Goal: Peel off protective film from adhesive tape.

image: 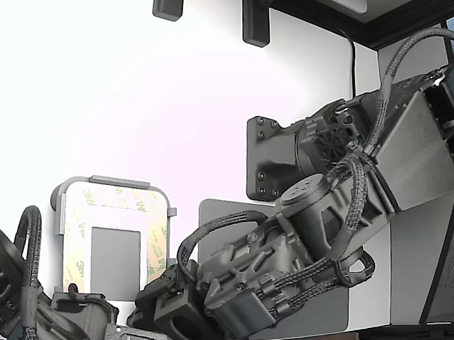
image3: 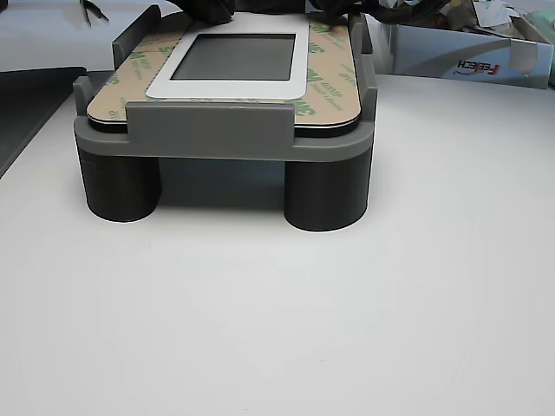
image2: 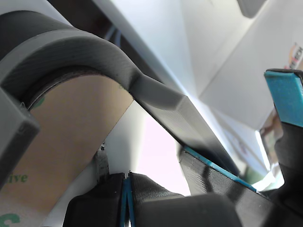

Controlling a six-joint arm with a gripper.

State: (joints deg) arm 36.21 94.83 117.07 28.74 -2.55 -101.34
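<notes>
The protective film is tan paper with green 3M print. It lies flat as a frame around the white plate with its grey square centre, and it shows again in the other view. The adhesive tape is hidden under it. My gripper sits at the fixture's near end in the exterior view. The wrist view is very close to a curved corner of the film under the grey fixture rim. My gripper is shut; its blue-padded fingers meet at the bottom of the wrist view.
The grey fixture stands on two dark round legs on a white table. A second dark arm reaches in at the exterior view's lower left. A dark grey mat lies under my arm. A box stands at the back right.
</notes>
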